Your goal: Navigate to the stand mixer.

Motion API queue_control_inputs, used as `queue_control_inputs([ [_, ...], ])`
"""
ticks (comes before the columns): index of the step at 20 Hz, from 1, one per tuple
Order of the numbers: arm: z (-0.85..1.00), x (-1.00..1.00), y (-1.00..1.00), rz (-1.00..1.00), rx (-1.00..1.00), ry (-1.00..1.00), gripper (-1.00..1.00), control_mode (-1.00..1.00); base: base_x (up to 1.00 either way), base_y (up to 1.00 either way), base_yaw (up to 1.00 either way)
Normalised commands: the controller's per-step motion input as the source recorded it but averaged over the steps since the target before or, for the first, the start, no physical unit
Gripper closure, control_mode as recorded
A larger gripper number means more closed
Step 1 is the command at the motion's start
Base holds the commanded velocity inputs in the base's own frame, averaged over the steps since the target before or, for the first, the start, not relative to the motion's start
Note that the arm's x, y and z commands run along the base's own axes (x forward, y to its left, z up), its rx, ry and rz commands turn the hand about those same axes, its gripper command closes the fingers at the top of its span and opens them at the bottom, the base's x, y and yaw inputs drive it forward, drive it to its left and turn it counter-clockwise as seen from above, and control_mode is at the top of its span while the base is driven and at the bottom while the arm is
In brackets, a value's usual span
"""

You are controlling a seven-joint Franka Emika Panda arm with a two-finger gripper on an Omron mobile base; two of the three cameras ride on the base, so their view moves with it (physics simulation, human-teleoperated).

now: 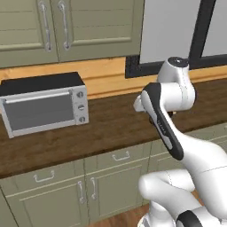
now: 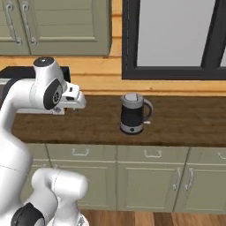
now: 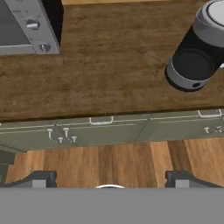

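The stand mixer is out of view. My gripper (image 3: 110,180) hangs above the wooden floor in front of the lower cabinets. Its two dark fingertips (image 3: 38,179) stand wide apart, open, with nothing between them. From the right base view, the white hand (image 2: 73,99) is held pointing down above counter height, in front of the dark wooden counter (image 2: 185,119).
A boxy silver toaster oven (image 1: 44,106) stands on the counter's left part. A black and silver electric kettle (image 2: 133,114) stands further right, below a dark-framed window (image 2: 172,35). Olive wall cabinets (image 1: 66,26) hang above, and drawers and doors (image 2: 150,176) run below.
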Motion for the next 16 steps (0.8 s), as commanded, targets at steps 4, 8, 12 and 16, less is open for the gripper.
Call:
queue_control_inputs([
  [4, 0.00, 0.00, 0.00, 0.00, 0.00, 0.00, -1.00, 1.00, -0.34, -1.00, -0.22],
  [8, 0.00, 0.00, 0.00, 0.00, 0.00, 0.00, -1.00, 1.00, -0.14, -1.00, -0.12],
  [12, 0.00, 0.00, 0.00, 0.00, 0.00, 0.00, -1.00, 1.00, -0.01, -1.00, -0.08],
  [16, 0.00, 0.00, 0.00, 0.00, 0.00, 0.00, -1.00, 1.00, 0.00, -1.00, -0.10],
])
